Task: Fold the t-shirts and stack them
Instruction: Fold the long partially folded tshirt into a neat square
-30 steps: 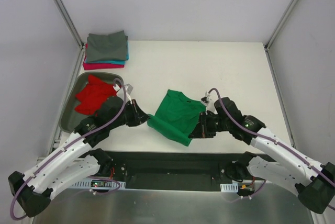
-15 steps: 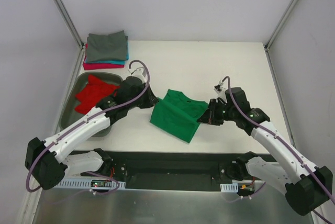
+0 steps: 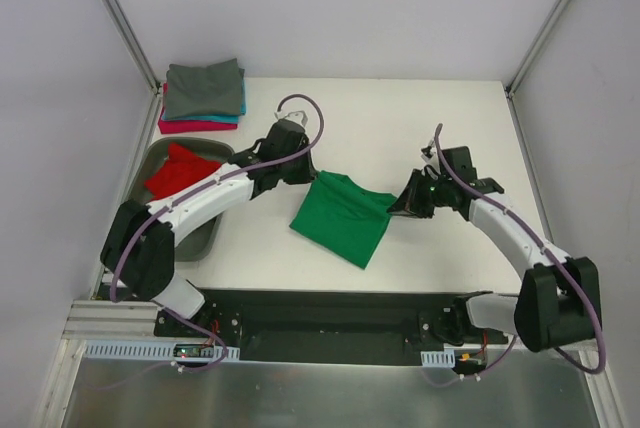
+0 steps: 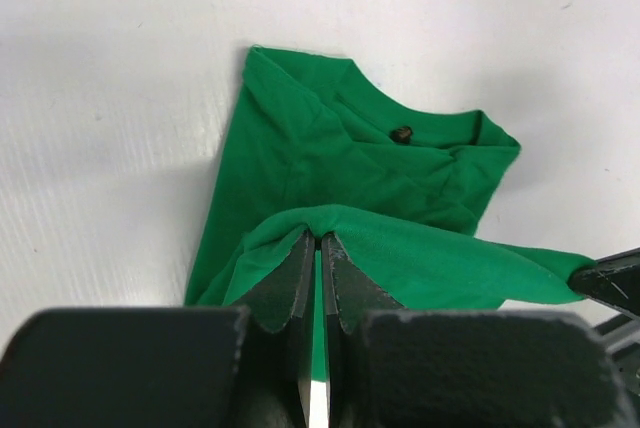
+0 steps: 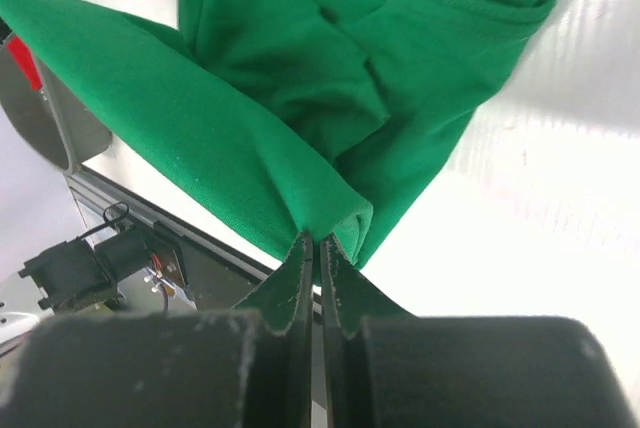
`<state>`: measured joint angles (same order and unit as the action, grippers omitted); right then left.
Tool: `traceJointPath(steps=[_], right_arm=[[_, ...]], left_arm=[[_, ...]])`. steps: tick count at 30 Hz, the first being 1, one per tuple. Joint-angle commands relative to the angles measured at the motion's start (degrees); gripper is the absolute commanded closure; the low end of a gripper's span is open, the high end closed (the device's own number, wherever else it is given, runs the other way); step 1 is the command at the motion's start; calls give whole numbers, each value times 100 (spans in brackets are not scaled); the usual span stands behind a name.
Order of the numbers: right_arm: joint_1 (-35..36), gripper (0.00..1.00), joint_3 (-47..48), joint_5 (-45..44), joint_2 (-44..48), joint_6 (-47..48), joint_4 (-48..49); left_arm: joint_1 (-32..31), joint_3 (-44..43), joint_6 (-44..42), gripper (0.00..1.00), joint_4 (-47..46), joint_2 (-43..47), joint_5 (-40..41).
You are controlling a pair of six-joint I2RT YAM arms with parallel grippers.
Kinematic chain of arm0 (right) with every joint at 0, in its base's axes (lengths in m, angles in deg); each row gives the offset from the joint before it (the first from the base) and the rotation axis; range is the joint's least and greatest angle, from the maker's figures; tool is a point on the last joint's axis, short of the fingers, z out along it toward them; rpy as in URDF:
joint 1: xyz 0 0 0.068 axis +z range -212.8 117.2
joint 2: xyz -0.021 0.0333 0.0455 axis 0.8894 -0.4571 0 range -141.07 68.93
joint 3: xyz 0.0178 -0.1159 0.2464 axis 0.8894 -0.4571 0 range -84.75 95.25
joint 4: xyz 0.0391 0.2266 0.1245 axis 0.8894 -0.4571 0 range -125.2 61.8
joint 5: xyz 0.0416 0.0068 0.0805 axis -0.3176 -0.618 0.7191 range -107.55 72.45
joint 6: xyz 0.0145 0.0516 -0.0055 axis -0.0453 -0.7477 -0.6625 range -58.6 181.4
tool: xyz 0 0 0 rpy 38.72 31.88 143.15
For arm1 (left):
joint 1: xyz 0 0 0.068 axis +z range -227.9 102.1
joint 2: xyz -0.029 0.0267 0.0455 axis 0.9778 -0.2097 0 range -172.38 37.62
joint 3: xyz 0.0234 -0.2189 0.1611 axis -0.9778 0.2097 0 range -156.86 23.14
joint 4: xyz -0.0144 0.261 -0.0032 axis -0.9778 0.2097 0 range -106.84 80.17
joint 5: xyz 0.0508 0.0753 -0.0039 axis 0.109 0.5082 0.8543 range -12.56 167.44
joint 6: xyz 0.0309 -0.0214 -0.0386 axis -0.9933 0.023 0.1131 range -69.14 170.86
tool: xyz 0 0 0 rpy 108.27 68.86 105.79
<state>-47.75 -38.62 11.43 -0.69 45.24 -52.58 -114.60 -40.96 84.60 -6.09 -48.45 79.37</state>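
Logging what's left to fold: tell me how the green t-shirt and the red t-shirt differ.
The green t-shirt lies on the table; the red t-shirt sits crumpled in the grey tray. The left gripper and right gripper pinch the green one's edges; nothing holds the red one. Both are plain, unstacked.

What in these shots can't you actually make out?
Top view: left arm covers part of the red t-shirt; grey t-shirt hides all but edges of the teal t-shirt and pink t-shirt.
Left wrist view: dark speck on the green t-shirt, too small to identify.
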Motion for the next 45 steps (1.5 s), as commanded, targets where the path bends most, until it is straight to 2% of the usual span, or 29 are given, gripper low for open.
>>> traceJointPath(steps=[1,8,12,13,15,16,17,18,20,24,25,27,29,32,34,37,41,45], right_arm=[[-248,99,160,74,-472,131,222],[-415,99,194,-216,-920,95,566],[-546,88,440,-514,-1491,280,601],[-590,81,563,-541,-1606,333,575],[-661,54,739,-603,-1782,473,566],[-661,47,783,-655,-1774,482,575],[-661,45,818,-699,-1713,483,610],[-661,44,819,-735,-1608,465,601],[-661,38,767,-753,-1257,404,584],[-644,1,267,-306,-378,237,811],[-626,4,82,-35,-228,123,943],[-565,4,-173,388,9,-184,1198],[-416,4,-410,714,124,-413,1522],[-56,4,-491,681,134,-589,1954],[138,4,-421,645,-94,-633,2147],[253,4,-280,40,-612,-730,2209],[314,4,-43,-163,-1411,-774,2350],[306,4,326,-383,-2176,-625,2132]], left_arm=[[190,-401,-201,100,-99,-436,158],[357,-964,-271,100,-116,-1377,-53],[410,-1114,-262,98,-99,-1694,-53],[419,-1157,-280,89,-99,-1712,-62],[428,-1280,-437,42,-99,-1765,-158],[428,-1359,-464,18,-46,-1782,-184],[428,-1421,-482,5,-11,-1765,-185],[428,-1456,-491,1,24,-1730,-333],[428,-1404,-491,1,42,-1546,-483],[419,-1062,-342,1,33,-1116,-1193],[410,-939,-246,1,33,-1010,-1482],[366,-693,-131,1,-19,-808,-2063],[200,-220,-25,1,-186,-501,-2284],[-73,422,10,1,-642,26,-2373],[-161,800,89,1,-836,247,-2330],[-161,1372,308,1,-1048,274,-2005],[-179,1742,476,1,-1592,-68,-2153],[-179,1997,537,1,-1672,-358,-1943]])
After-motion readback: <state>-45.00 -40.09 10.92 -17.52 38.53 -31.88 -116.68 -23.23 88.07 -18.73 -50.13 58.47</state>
